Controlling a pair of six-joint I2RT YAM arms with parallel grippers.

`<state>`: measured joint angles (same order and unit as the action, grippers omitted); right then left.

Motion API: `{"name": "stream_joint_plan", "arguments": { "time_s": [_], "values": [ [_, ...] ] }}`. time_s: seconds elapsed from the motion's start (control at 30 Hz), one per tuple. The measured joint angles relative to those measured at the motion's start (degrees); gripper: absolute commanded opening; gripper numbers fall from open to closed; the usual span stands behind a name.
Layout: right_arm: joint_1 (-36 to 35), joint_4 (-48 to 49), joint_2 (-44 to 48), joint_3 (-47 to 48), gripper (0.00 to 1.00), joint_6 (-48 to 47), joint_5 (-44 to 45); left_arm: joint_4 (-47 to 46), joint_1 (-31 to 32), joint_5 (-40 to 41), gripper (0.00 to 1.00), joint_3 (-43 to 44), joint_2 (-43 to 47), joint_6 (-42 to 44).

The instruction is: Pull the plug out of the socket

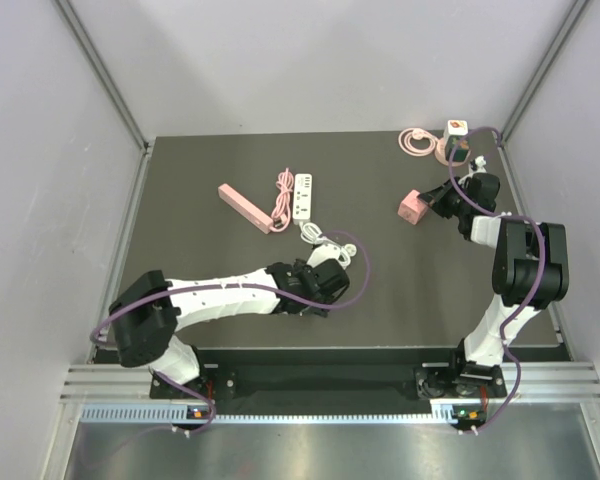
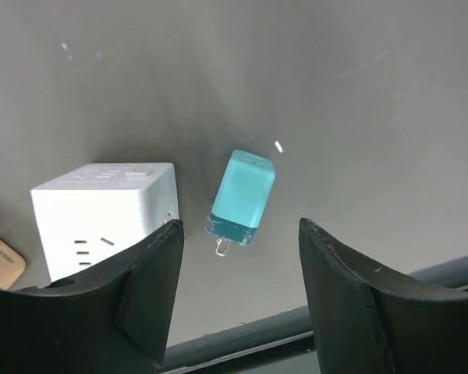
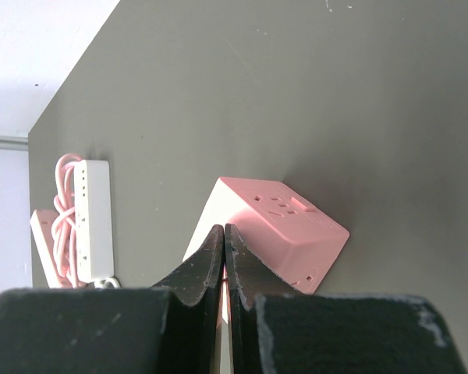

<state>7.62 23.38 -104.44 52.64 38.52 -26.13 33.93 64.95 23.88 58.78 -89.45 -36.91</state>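
Left gripper [image 2: 238, 224]: jaws stand wide and grip nothing. Between the two fingers in the wrist view we see the plug [image 2: 242, 195], teal, lying on its side on the table [image 2: 335, 93] with a prong pointing to the bottom of the picture. It sits in no socket. Neither finger touches it.

The white cube [image 2: 101, 210] stands just beside the plug, with a narrow gap between them. Its near corner is hidden behind the left finger.

Right gripper [image 3: 225, 234]: jaws pressed together, nothing between them. The pink cube [image 3: 285, 226] lies right behind the fingertips. We cannot tell whether they touch it.

Surface: dark grey, matte, with a few pale scuffs. Further left lie a white strip [image 3: 93, 218] with a coiled pink cable [image 3: 62, 202], and a pink strip [image 1: 245, 207].

Room: plain pale walls [image 1: 60, 150] close in the table on three sides.
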Motion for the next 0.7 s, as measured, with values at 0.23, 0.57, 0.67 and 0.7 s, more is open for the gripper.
{"name": "stream_joint_plan", "arguments": {
  "time_s": [0.23, 0.57, 0.67, 0.7],
  "values": [
    [0.0, 0.0, 0.0, 0.0, 0.0, 0.0, 0.0, -1.75, 0.0, 0.63, 0.64, 0.02, 5.73, 2.47],
    [-0.02, 0.0, 0.0, -0.02, 0.0, -0.13, 0.0, -16.22, -0.44, 2.45, 0.65, 0.15, 11.58, 10.29],
    [-0.07, 0.0, 0.02, -0.02, 0.0, -0.24, 0.07, -22.01, -1.84, 1.77, 0.66, 1.16, 11.1, 13.38],
    [-0.07, 0.0, 0.02, -0.02, 0.0, -0.28, 0.07, -23.63, -2.51, 1.31, 0.66, 2.05, 10.49, 14.36]
  ]
}}
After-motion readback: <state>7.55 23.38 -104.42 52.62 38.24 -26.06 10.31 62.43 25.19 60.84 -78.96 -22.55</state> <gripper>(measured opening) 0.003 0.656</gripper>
